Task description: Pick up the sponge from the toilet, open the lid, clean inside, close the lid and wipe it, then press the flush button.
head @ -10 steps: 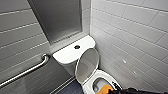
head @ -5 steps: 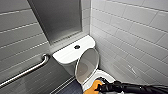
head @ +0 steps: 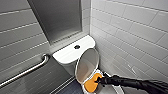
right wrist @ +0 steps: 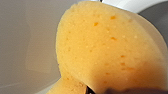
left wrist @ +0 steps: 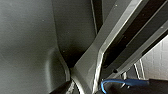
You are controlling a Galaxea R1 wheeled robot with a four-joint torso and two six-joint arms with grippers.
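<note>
The white toilet (head: 65, 55) stands against the tiled wall, and its oval lid (head: 87, 65) is raised and tilted back toward the tank. The dark round flush button (head: 77, 46) sits in the middle of the tank top. My right gripper (head: 99, 80) reaches in from the right on a black arm and is shut on the orange sponge (head: 91, 84), which it holds at the bowl just below the raised lid. In the right wrist view the sponge (right wrist: 105, 50) looms large in front of glossy white ceramic (right wrist: 27, 40). My left gripper stands open.
A metal grab bar (head: 27, 71) runs along the grey tiled wall left of the toilet. A white tiled wall (head: 130, 32) closes in on the right, close beside the bowl. A grey recessed panel (head: 57, 20) sits above the tank.
My right arm has carried the sponge a little to the left and farther in toward the bowl, under the raised lid. The toilet and lid have not moved.
</note>
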